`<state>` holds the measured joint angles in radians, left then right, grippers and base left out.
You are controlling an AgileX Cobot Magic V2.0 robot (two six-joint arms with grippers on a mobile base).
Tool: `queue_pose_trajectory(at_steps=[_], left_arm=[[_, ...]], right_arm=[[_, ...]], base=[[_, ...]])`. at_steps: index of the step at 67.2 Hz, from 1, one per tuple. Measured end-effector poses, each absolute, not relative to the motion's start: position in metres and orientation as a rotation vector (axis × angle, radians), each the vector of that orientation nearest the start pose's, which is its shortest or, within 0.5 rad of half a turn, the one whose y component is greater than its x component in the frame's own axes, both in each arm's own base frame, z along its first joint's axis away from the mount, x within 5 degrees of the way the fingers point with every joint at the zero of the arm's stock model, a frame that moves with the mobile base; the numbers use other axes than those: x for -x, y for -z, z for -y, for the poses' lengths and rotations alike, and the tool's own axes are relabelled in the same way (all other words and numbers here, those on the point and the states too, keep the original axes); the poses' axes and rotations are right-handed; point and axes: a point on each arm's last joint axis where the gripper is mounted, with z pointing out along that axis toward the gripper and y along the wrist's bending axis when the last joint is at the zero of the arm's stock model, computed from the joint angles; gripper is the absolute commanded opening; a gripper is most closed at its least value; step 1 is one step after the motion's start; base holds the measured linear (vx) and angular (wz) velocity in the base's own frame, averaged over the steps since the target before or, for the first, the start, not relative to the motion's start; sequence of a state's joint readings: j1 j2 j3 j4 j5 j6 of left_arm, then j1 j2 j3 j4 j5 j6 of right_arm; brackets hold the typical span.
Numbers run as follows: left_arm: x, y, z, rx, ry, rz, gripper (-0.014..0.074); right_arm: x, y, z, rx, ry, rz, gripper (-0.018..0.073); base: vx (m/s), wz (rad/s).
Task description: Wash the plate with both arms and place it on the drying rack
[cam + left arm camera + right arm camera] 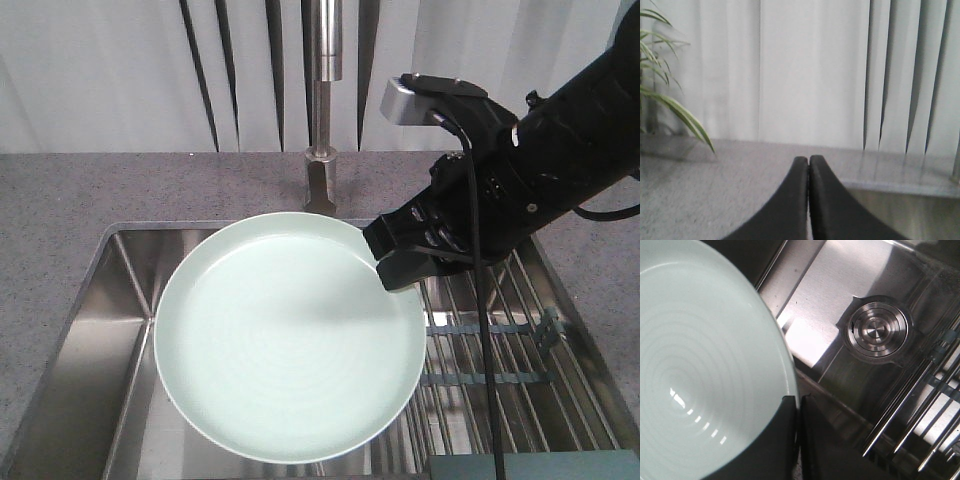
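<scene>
One matte black right gripper (392, 258) is what we see clamped on the far right rim of the round pale mint-green plate (285, 345), holding it above the stainless steel sink (105, 340). The steel-rod drying rack (505, 330) lies just to its right. We find the black left gripper (809, 167) pressed together on nothing, above the speckled grey countertop (700, 200).
</scene>
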<state>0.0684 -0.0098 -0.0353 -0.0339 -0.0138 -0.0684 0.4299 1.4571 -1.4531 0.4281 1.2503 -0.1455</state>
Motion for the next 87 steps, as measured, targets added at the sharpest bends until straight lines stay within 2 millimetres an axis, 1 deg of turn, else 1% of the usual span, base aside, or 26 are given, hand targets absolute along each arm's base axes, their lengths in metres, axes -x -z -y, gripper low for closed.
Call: queue_pose_trajectory(at_steps=[4,5,11,12,18,19,26,31,35,41,49,54,61,76,84,87], left_arm=[[-0.049,-0.245,-0.003,0.134,0.048,-1.368,-0.0007],[-0.047,-0.252,-0.003,0.134,0.051,-1.347,-0.0007],[-0.038,-0.283,-0.003,0.13,0.057,-1.285,-0.0007],[-0.037,-0.291,-0.002,0.129,0.057,-1.272,-0.0007],[-0.037,-0.317,-0.002,0.128,0.057,-1.298,-0.0007],[-0.037,-0.324,-0.002,0.128,0.057,-1.303,-0.0007],[-0.046,-0.351,-0.003,0.133,0.057,-1.386,-0.0007],[-0.056,-0.365,-0.003,0.138,0.057,-1.463,-0.0007],[-0.068,-0.375,-0.004,0.143,0.056,-1.538,-0.0007],[-0.087,-0.378,-0.005,0.152,0.056,-1.652,-0.0007],[-0.117,-0.364,-0.007,0.167,0.054,-1.83,-0.0007],[-0.131,-0.354,-0.008,0.174,0.053,-1.92,-0.0007],[-0.148,-0.341,-0.009,0.183,0.052,-2.012,-0.0007],[-0.177,-0.319,-0.011,0.197,0.05,-2.147,0.0001],[-0.19,-0.307,-0.012,0.176,0.035,-2.21,0.0056],[-0.195,-0.304,-0.012,0.166,0.029,-2.229,0.0103]], right_arm=[[-0.248,-0.375,-0.153,0.706,-0.674,-2.637,-0.0004],[-0.248,-0.375,-0.153,0.706,-0.674,-2.637,-0.0004],[-0.248,-0.375,-0.153,0.706,-0.674,-2.637,-0.0004],[-0.248,-0.375,-0.153,0.706,-0.674,-2.637,-0.0004],[-0.248,-0.375,-0.153,0.706,-0.674,-2.637,-0.0004],[-0.248,-0.375,-0.153,0.706,-0.674,-2.637,-0.0004],[-0.248,-0.375,-0.153,0.706,-0.674,-2.637,-0.0004],[-0.248,-0.375,-0.153,0.706,-0.674,-2.637,-0.0004],[-0.248,-0.375,-0.153,0.706,-0.674,-2.637,-0.0004],[-0.248,-0.375,-0.153,0.706,-0.674,-2.637,-0.0004],[-0.248,-0.375,-0.153,0.706,-0.674,-2.637,-0.0004],[-0.248,-0.375,-0.153,0.706,-0.674,-2.637,-0.0004],[-0.248,-0.375,-0.153,0.706,-0.674,-2.637,-0.0004],[-0.248,-0.375,-0.153,0.706,-0.674,-2.637,-0.0004],[-0.248,-0.375,-0.153,0.706,-0.674,-2.637,-0.0004],[-0.248,-0.375,-0.153,0.706,-0.674,-2.637,-0.0004]], base=[[0.0,0.0],[0.0,0.0],[0.0,0.0],[0.0,0.0],[0.0,0.0],[0.0,0.0],[0.0,0.0],[0.0,0.0],[0.0,0.0],[0.0,0.0],[0.0,0.0],[0.0,0.0],[0.0,0.0],[0.0,0.0],[0.0,0.0],[0.0,0.0]])
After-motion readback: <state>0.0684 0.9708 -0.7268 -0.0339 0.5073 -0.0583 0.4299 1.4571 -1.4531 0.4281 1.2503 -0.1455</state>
